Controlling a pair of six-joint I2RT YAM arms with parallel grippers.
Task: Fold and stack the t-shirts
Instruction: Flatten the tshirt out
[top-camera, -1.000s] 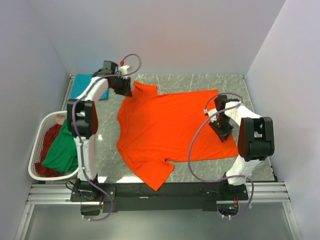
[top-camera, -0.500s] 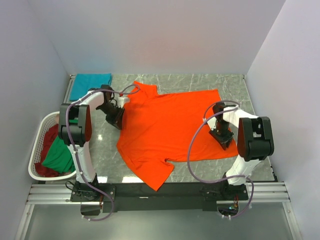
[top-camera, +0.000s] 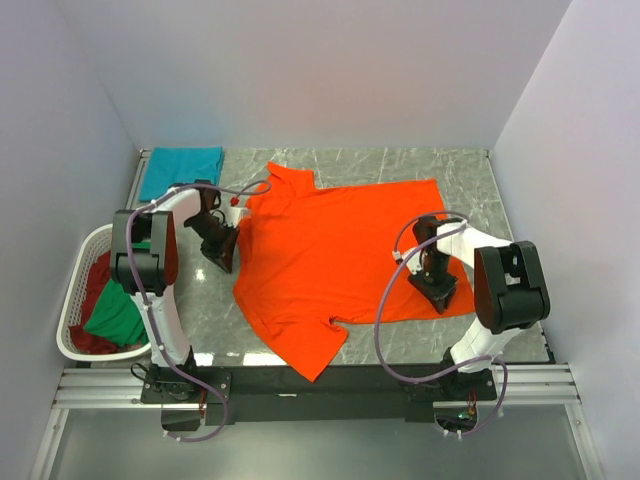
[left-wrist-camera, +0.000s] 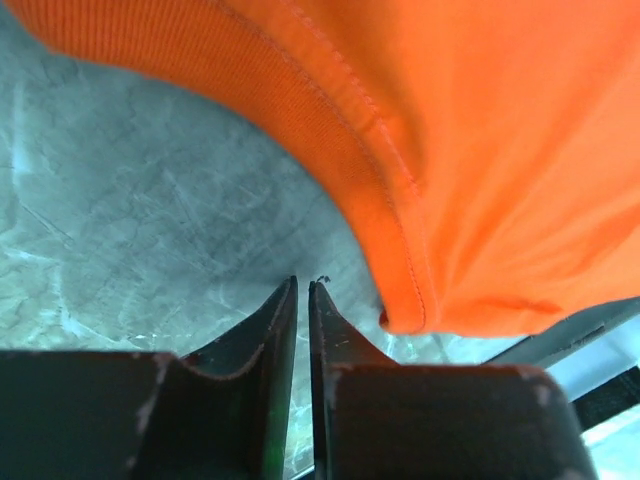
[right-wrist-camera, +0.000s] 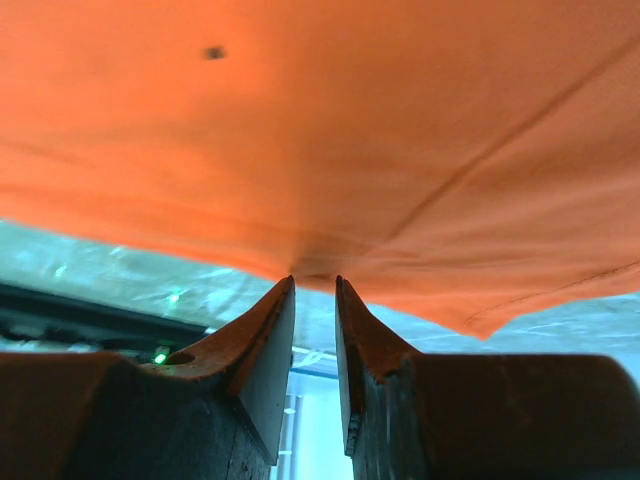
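An orange t-shirt (top-camera: 335, 255) lies spread flat across the marble table (top-camera: 200, 300). My left gripper (top-camera: 224, 260) is low over bare table just off the shirt's left edge. In the left wrist view the left gripper (left-wrist-camera: 303, 283) is shut with nothing in it, and the orange t-shirt's hem (left-wrist-camera: 400, 240) curves past to the right. My right gripper (top-camera: 436, 292) is on the shirt's near right part. In the right wrist view the right gripper (right-wrist-camera: 315, 280) is part open with nothing in it, over the orange t-shirt's edge.
A folded teal t-shirt (top-camera: 180, 170) lies at the back left corner. A white slatted basket (top-camera: 72, 335) stands at the left edge, holding a green t-shirt (top-camera: 118, 308) and a dark red one (top-camera: 92, 285). Walls close in on three sides.
My left gripper came from the shirt's back left sleeve toward me along its left edge and closed. My right gripper slid nearer over the shirt's right side.
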